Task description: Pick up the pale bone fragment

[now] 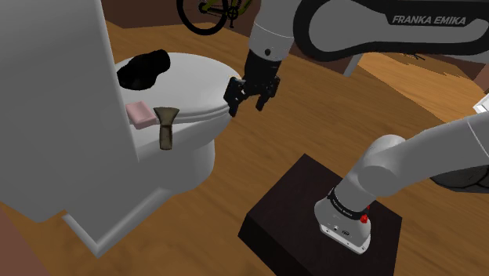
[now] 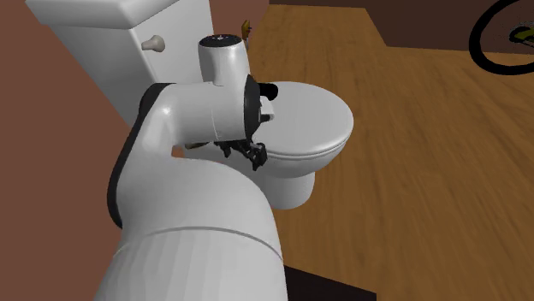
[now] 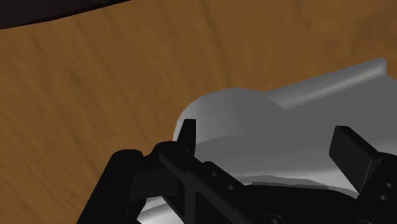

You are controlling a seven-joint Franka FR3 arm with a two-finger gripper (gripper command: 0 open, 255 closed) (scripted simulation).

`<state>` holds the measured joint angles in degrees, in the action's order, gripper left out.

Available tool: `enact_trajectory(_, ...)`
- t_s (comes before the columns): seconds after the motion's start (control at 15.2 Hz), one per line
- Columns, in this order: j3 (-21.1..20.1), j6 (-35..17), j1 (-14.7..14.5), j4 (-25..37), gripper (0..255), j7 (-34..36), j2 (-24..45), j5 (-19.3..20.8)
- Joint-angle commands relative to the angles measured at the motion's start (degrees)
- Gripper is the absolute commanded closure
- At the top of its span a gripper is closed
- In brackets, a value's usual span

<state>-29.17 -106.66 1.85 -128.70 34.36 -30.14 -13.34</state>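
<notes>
1. Shoulder view: the pincer (image 1: 252, 96) hangs just off the front rim of the toilet lid (image 1: 196, 90), fingers spread wide with nothing between them.
2. The bone fragment (image 1: 166, 125) looks more drab tan than pale. It droops over the lid's edge right beside a pink block (image 1: 139, 114), apart from the pincer.
3. No idea what the black lump (image 1: 143, 69) further back on the lid is.
4. Second exterior view: the arm (image 2: 188, 197) covers the lid's left side and the pincer (image 2: 248, 156) barely peeks out.
5. Wrist view: the fingers (image 3: 186, 133) stand apart over grey toilet and wood floor (image 3: 95, 83), cut off low.
</notes>
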Motion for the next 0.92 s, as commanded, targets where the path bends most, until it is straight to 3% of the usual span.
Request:
enact_trajectory(0.0,-3.15,-1.65,1.28,2.79,0,5.26,3.82,0.46)
enact_trajectory(0.26,-9.71,-3.53,4.01,10.02,0,16.34,12.33,3.72)
enact_trajectory(0.53,-16.28,-4.30,6.22,18.74,0,28.99,23.06,10.85)
enact_trajectory(0.73,-19.72,-3.36,5.45,26.54,0,39.44,32.94,19.09)
enact_trajectory(0.86,-20.27,-1.75,2.87,32.50,0,46.01,39.82,24.97)
